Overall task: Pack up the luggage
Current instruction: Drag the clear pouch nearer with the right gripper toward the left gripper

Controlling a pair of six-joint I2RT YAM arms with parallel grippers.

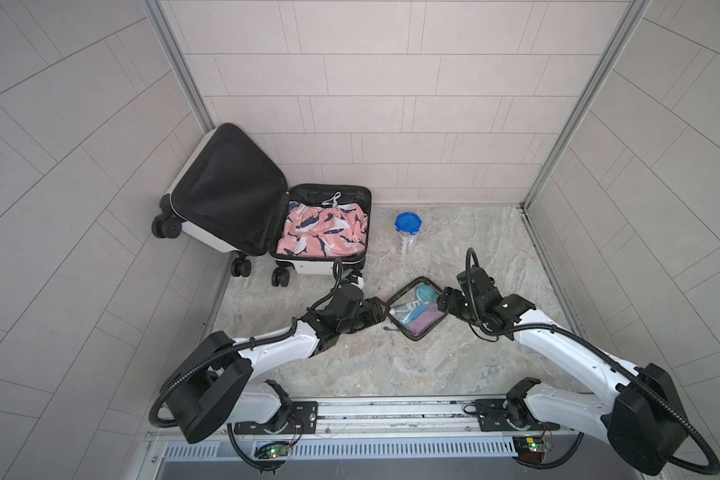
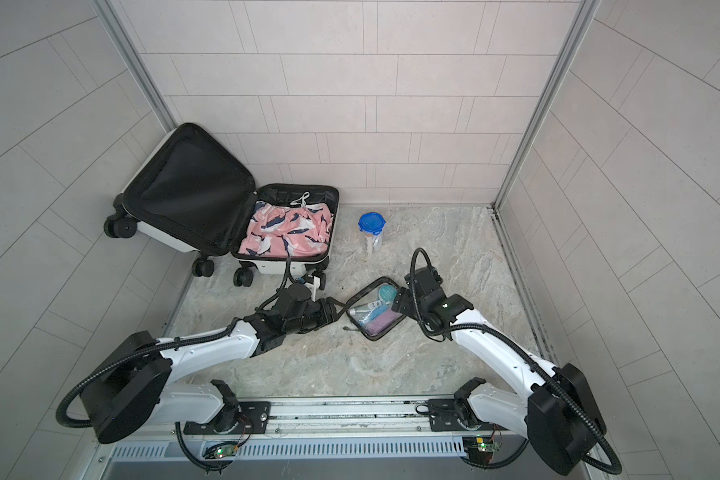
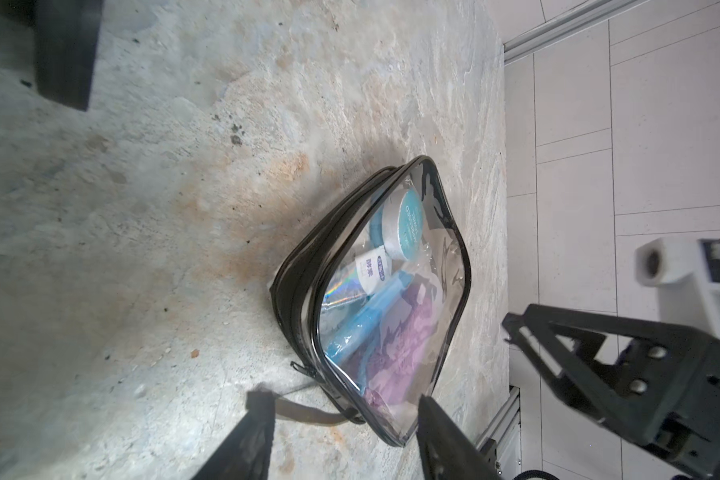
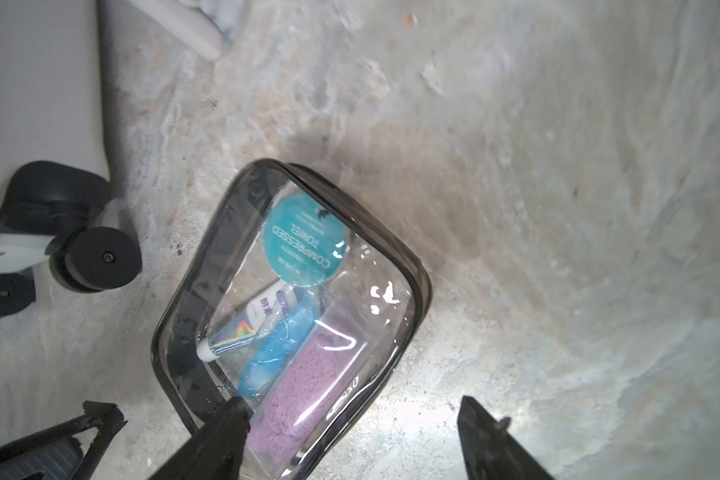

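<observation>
- Step, likely: grabbing pouch [image 1: 412, 311] to go in luggage [image 1: 310, 266].
- Left fingers [image 3: 246, 440] spread astride pouch corner; right fingers [image 4: 221, 440] spread, holding nothing.
- Next: pinch rim, lift.

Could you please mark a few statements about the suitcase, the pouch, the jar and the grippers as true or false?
1. The suitcase is open. True.
2. The pouch lies inside the suitcase. False: it lies on the table, between the left gripper and the right gripper.
3. A pink patterned garment lies in the suitcase. True.
4. The jar has a red lid. False: the lid is blue.
5. Both grippers are open. True.
</observation>
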